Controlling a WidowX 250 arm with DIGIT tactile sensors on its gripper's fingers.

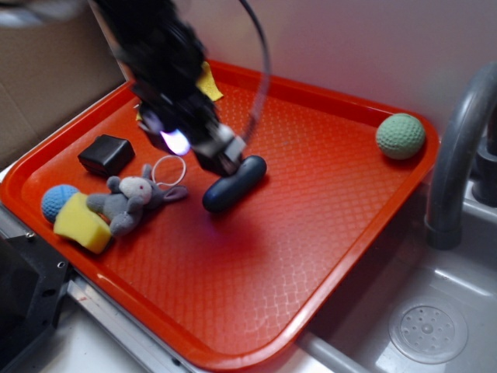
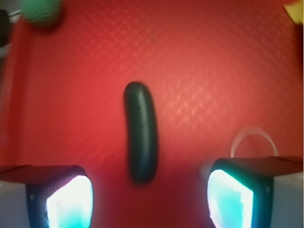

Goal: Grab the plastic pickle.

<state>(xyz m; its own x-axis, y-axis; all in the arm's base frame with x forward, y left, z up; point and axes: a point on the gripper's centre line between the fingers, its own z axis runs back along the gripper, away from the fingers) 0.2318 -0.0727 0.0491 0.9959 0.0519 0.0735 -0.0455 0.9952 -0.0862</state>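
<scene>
The plastic pickle, a smooth dark capsule-shaped rod, lies flat near the middle of the red tray. In the wrist view the pickle runs lengthwise up the frame, its near end reaching to about the line between my two fingertips. My gripper is open, with lit pads far apart on either side and nothing between them. In the exterior view the gripper hovers just above the pickle's far-left side, partly covering it.
A black block, plush mouse, white ring, yellow wedge and blue ball crowd the tray's left. A green textured ball sits at the far right corner. A sink with a grey faucet adjoins the tray.
</scene>
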